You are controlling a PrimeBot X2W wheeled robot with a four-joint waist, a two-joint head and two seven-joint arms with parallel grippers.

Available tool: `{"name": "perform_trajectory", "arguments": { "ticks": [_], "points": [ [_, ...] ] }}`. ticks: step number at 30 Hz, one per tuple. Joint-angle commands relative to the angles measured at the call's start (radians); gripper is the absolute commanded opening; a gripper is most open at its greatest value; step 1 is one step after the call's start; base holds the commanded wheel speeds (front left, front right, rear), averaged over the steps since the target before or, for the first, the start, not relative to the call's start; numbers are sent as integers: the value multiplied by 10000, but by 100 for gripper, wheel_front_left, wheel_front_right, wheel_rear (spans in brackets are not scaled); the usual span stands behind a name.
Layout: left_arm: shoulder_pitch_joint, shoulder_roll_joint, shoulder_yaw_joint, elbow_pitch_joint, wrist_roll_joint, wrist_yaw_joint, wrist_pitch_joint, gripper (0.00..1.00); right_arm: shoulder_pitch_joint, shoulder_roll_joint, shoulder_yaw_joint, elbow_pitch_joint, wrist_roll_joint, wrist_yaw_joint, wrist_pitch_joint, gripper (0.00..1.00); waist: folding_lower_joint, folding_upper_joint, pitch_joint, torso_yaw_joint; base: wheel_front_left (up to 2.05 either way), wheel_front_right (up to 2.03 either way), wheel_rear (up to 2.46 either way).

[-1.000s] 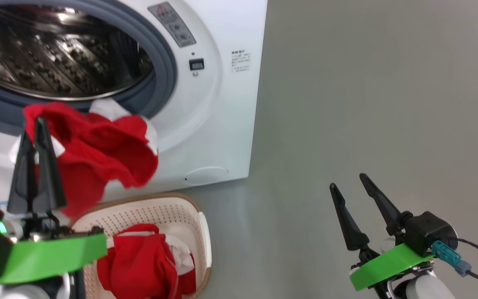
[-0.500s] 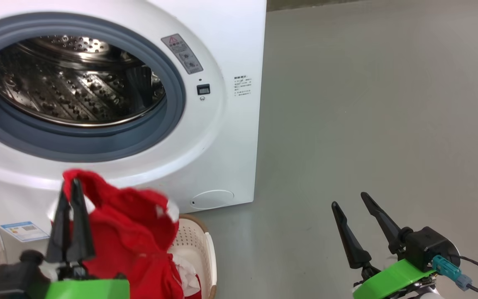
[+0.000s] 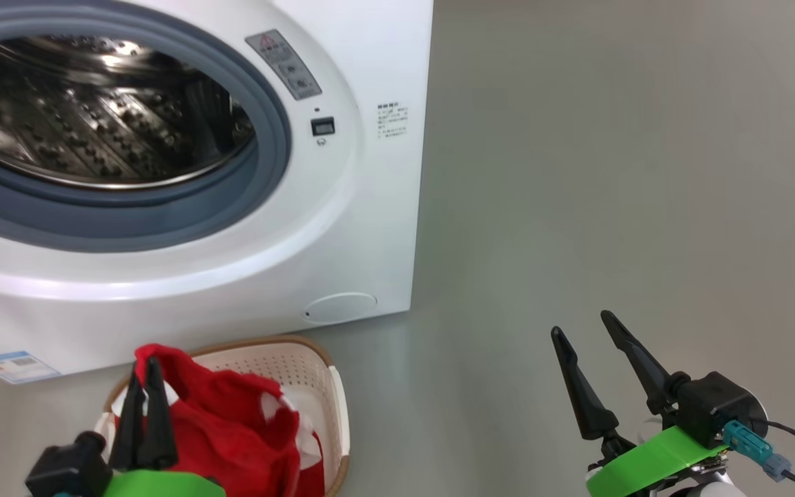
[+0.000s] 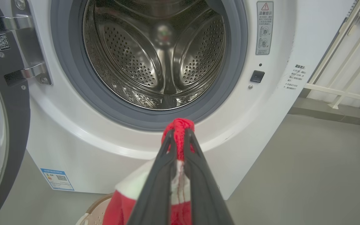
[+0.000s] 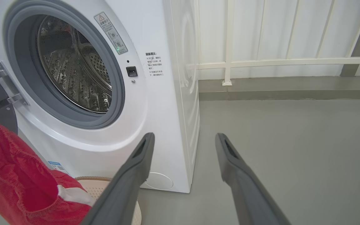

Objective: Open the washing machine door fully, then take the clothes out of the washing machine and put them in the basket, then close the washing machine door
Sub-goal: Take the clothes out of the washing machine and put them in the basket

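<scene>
The white washing machine [image 3: 370,228] stands open, and its steel drum [image 4: 161,56] looks bare inside. Its black-rimmed door [image 4: 2,131] is swung out to the left. My left gripper [image 3: 145,376] is shut on a red garment with white trim [image 3: 232,421], which hangs down into the cream basket [image 3: 315,373] on the floor in front of the machine. In the left wrist view the fingertips pinch a red fold [image 4: 179,123]. My right gripper [image 3: 587,331] stands open and holds nothing, off to the right over the floor. The right wrist view catches the red clothes [image 5: 11,175] at its lower left.
Grey floor [image 3: 611,172] stretches to the right of the machine. A white railing [image 5: 261,62] runs along the wall behind. A blue label [image 3: 14,366] sits low on the machine's front, near the basket.
My left gripper has come down from the drum's mouth to the basket with the red garment. The head camera shifted too. The right gripper stayed open in place.
</scene>
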Motion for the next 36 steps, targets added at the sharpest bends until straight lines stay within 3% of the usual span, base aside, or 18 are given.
{"name": "perform_trajectory", "arguments": {
  "ticks": [1, 9, 18, 29, 36],
  "points": [
    [-486, 46, 459, -160, 67, -121, -115, 0, -326, -31, 208, -295, -144, 63, -57, 100, 0, 0, 315, -130, 0, 0, 0],
    [-1037, -457, 1196, 1289, 596, -959, -120, 0, -765, -31, 238, -388, -96, 63, -189, 100, 0, 0, 1506, -348, 0, 0, 0],
    [-2122, -670, 1999, 4025, 906, -1976, -121, 0, -1441, -31, 397, -329, 15, 63, -463, 100, 0, 0, 2842, -623, 0, 0, 0],
    [-3087, -634, 2830, 7114, 1211, -2345, -121, 0, -1975, -31, 581, -16, 186, 63, -736, 100, 0, 0, 3650, -923, 0, 0, 0],
    [-3248, -638, 3249, 7575, 1340, -2428, -122, 0, -2085, -31, 556, 111, 244, 63, -808, 100, 0, 0, 3742, -965, 0, 0, 0]
  ]
}}
